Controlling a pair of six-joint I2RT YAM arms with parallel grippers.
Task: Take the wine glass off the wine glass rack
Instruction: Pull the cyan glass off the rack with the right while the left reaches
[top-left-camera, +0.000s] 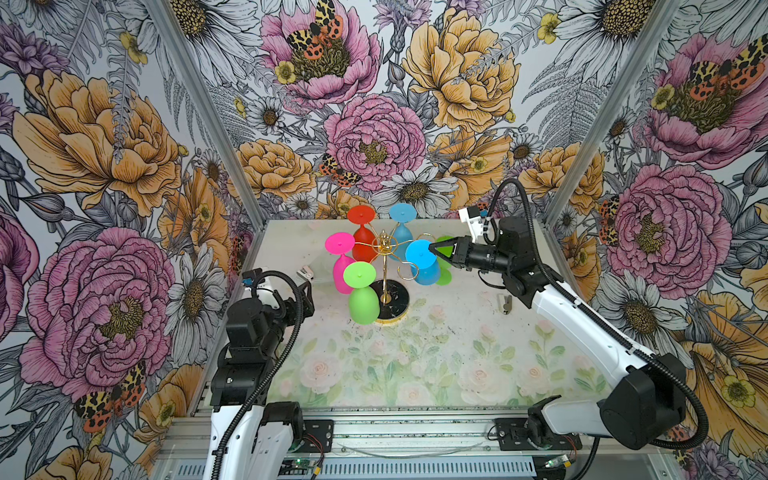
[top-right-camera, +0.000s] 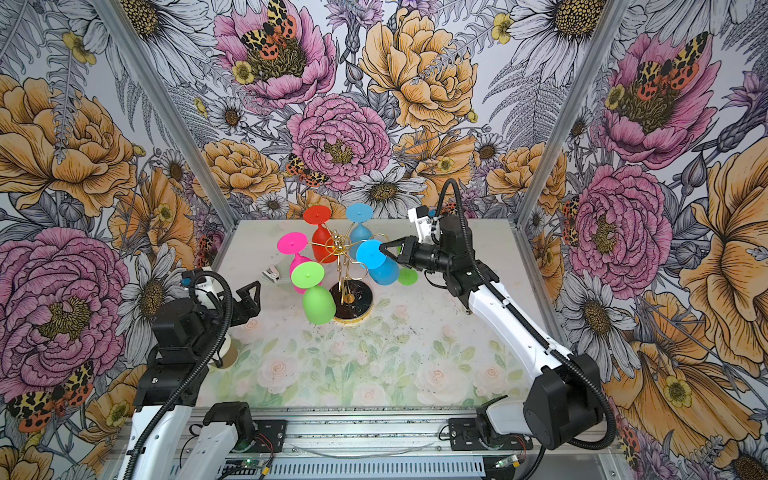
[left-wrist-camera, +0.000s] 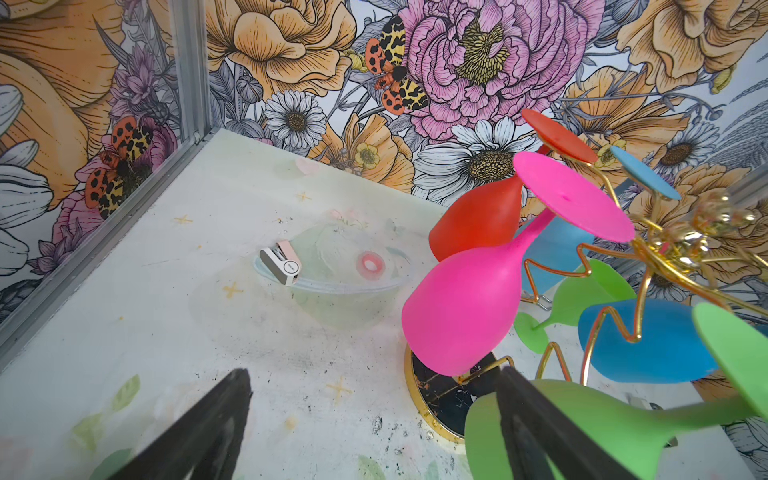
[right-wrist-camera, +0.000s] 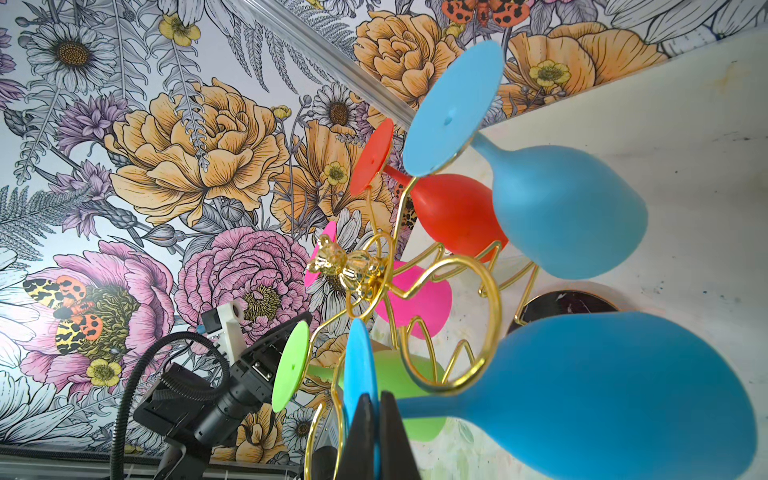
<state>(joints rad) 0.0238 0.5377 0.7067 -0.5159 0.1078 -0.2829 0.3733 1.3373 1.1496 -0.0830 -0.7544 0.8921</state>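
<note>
The job is begun but not done. The wine glass rack (top-left-camera: 397, 299) stands in the middle of the table (top-left-camera: 415, 361), and five glasses hang upside down on it. Take the rack's middle in a top view as the middle of a clock. The red glass (top-left-camera: 363, 247) is at 11 o'clock and the pale blue glass (top-left-camera: 402, 239) is at 1. The pink glass (top-left-camera: 343, 272) is at 9, the green glass (top-left-camera: 363, 305) is at 7, and the bright blue wine glass (top-left-camera: 426, 270) is at 3. The right gripper (top-left-camera: 432, 248) reaches in from the 3 o'clock side. Its two fingers are pinched together on the flat round foot of the bright blue wine glass, and the right wrist view shows the foot squeezed between them. The glass sits right at the outer end of the rack's gold wire. It is hard to tell if its stem is free of the wire, so it does not count as off yet. It probably has to slide outward, clear of the wire, and then be set down. A second green glass (left-wrist-camera: 582, 295) lies on its side on the table, farther out at 3 o'clock and apart from the rack. The left gripper (left-wrist-camera: 374, 374) hangs out past the pink glass, between 8 and 9 o'clock. Its fingers are wide apart and it holds nothing.
</note>
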